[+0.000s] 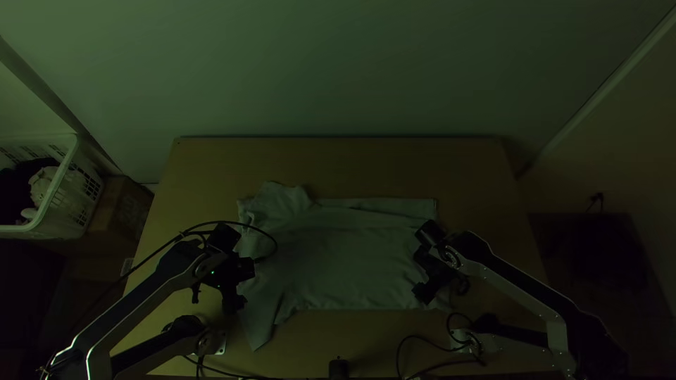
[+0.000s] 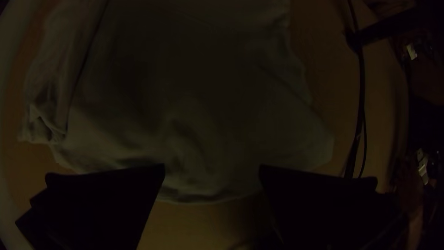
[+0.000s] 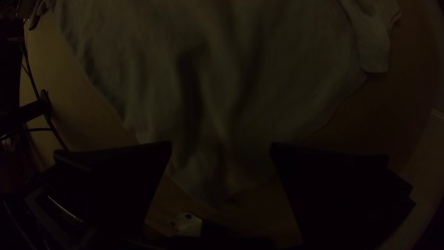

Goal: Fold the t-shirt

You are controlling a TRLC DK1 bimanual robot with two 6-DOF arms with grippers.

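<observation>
The light grey-green t-shirt (image 1: 345, 260) lies sideways across the table, with wrinkles and a sleeve part bunched at its upper left. Its long upper edge looks folded over as a strip. Over the shirt's left end is my left gripper (image 1: 236, 281); my right gripper (image 1: 424, 271) is over its right end. In the left wrist view my left gripper (image 2: 212, 171) stands open, the shirt's edge (image 2: 199, 180) lying between its fingers. My right gripper (image 3: 221, 150) is open too in the right wrist view, with a narrowing part of the shirt (image 3: 217, 171) between its fingers.
A white laundry basket (image 1: 67, 186) with clothes stands left of the table, beside a cardboard box (image 1: 120, 207). Black cables (image 1: 422, 339) lie near the table's front edge, where a small black object (image 1: 339, 369) also sits. Bare wood (image 1: 338, 165) stretches behind the shirt.
</observation>
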